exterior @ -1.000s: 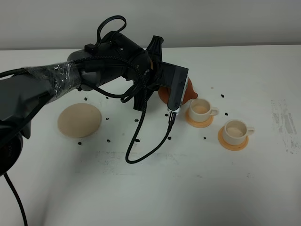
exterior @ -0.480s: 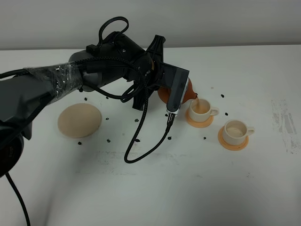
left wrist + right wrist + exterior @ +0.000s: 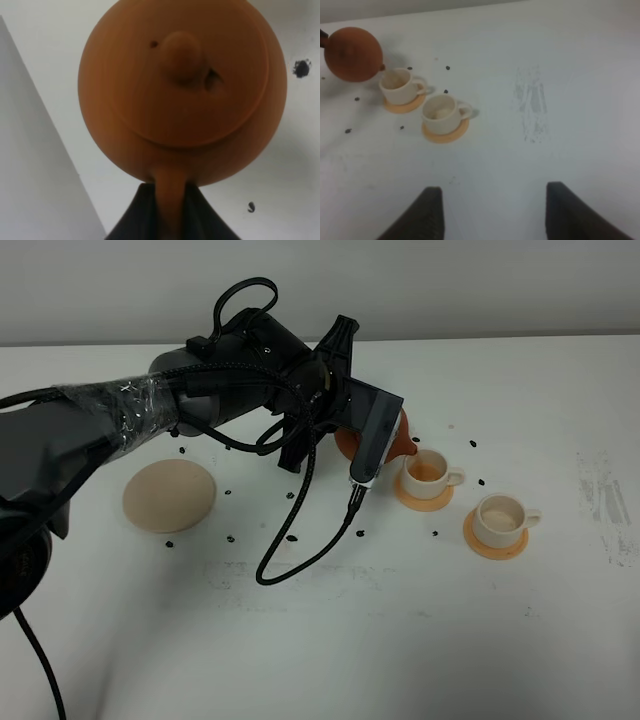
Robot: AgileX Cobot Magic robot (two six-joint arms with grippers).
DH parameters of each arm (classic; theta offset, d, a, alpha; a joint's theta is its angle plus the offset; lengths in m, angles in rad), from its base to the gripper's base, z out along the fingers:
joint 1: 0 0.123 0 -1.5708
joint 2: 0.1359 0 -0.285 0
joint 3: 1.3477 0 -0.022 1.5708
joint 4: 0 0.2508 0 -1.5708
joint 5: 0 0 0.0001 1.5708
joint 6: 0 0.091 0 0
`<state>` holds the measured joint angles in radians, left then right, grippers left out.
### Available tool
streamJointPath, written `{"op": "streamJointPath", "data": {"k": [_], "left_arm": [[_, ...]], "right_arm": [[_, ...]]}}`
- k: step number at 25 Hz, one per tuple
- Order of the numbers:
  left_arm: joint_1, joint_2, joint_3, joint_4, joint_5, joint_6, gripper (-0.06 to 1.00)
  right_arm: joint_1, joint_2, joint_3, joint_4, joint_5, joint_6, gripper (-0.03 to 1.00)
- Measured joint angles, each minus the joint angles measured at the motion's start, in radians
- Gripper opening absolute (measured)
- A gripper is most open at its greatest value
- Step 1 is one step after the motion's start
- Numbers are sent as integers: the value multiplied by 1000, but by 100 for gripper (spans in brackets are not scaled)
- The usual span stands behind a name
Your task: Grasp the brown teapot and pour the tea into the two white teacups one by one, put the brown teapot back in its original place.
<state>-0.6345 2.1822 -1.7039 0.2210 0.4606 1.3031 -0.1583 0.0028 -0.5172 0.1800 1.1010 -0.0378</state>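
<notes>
My left gripper (image 3: pixel 336 430) is shut on the straight side handle of the brown teapot (image 3: pixel 401 437) and holds it tilted above the table. Its spout is at the rim of the left white teacup (image 3: pixel 429 473). In the left wrist view the teapot's lid and knob (image 3: pixel 182 57) fill the frame, and dark fingers (image 3: pixel 136 216) clamp the handle. A brownish liquid shows in the left cup. The right white teacup (image 3: pixel 503 519) stands apart. The beige saucer (image 3: pixel 169 495) lies bare at the left. My right gripper (image 3: pixel 492 212) is open and empty, away from both cups (image 3: pixel 398 85) (image 3: pixel 441 110).
Each cup sits on an orange coaster (image 3: pixel 495 545). A black cable (image 3: pixel 300 540) hangs from the left arm down to the table. Small black specks (image 3: pixel 230 538) dot the white table, and a scuffed patch (image 3: pixel 603 502) lies at the right.
The left wrist has rolled a little further and its cable has swung left. The teapot stays with its spout at the left cup. The right arm has not moved.
</notes>
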Motion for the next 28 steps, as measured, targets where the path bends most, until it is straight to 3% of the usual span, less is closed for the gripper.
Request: {"op": "streamJointPath", "data": {"k": [28], "left_arm": [[-10, 16, 0, 104, -72, 0, 8]], "right_arm": [[0, 0, 0, 0, 0, 0, 44]]}}
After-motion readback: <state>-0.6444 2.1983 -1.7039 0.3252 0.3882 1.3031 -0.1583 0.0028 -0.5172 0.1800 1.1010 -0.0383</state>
